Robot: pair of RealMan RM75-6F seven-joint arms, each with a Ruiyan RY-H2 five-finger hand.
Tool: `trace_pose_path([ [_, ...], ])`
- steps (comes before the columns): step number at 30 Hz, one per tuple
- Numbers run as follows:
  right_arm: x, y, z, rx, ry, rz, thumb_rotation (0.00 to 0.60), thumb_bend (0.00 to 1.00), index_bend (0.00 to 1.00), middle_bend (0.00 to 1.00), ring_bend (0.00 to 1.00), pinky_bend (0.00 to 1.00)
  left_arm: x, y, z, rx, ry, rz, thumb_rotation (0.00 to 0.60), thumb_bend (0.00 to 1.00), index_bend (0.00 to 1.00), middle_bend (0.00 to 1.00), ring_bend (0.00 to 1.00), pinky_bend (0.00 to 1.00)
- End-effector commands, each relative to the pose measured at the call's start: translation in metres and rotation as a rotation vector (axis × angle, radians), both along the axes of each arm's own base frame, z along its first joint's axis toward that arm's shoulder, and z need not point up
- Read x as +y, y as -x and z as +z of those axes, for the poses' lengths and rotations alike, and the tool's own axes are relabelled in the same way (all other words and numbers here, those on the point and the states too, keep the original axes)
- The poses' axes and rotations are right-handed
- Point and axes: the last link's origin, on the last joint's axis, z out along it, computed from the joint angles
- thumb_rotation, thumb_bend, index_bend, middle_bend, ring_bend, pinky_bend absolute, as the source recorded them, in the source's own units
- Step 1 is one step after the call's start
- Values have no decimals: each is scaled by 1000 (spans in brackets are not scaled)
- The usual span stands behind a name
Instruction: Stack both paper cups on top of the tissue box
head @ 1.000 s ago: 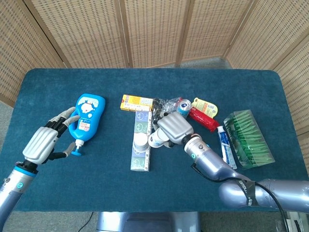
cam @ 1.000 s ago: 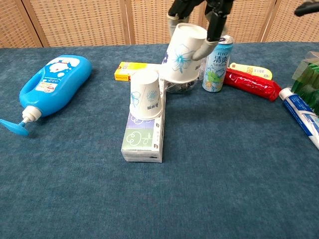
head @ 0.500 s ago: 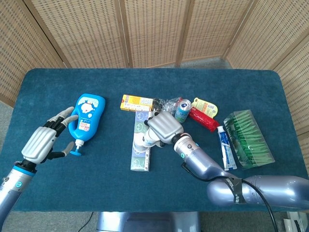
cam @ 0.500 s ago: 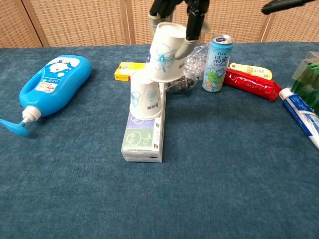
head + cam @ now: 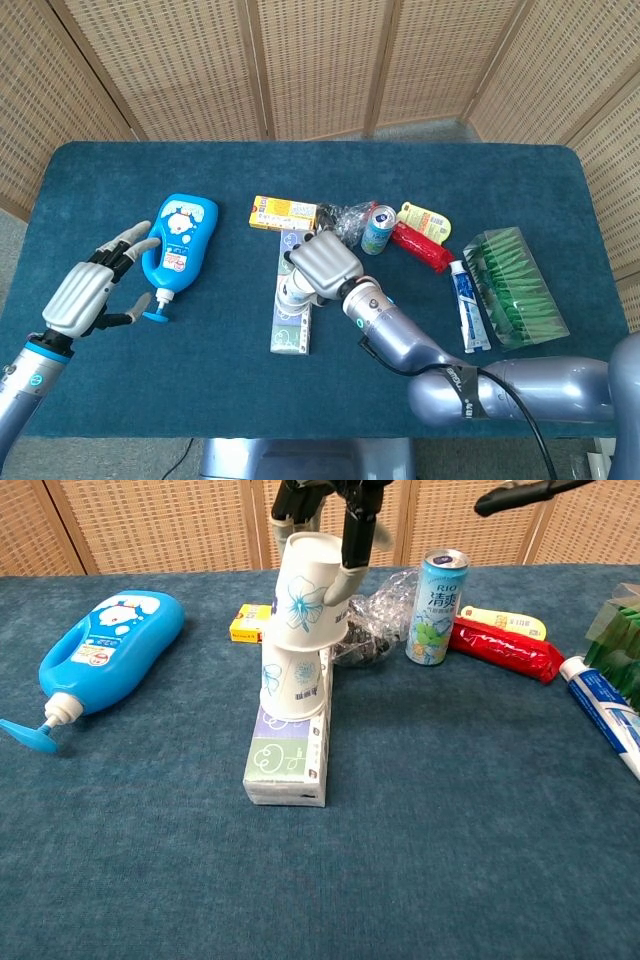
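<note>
A long tissue box lies flat at the table's middle. One white paper cup stands upside down on it. My right hand holds a second cup with a blue flower print, upside down and slightly tilted, right over the first cup, its rim still above that cup's top. In the head view the hand hides both cups only partly. My left hand hovers with fingers spread and nothing in it, just left of the blue bottle.
A blue pump bottle lies at the left. Behind the box are a yellow packet, a crumpled wrapper and a drink can. A red packet, toothpaste and a green pack lie right.
My right hand carried the flowered cup leftward from beside the can until it sits over the upside-down cup on the box. The left hand stayed still.
</note>
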Motion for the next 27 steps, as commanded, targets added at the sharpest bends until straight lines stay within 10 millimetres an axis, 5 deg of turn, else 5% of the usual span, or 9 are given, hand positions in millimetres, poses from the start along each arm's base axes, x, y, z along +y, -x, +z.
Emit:
trace_pose_path([
  [1,-1,0,-1,6,2,-2,600,283,400,406,204,674,0,2,0,-1,0,4,600,481,114,0,0,135],
  [27,-2,-19,-14,25,5,24,600,275,386,405,204,660,4,11,-1,-12,6,13,600,481,113,0,0,135],
])
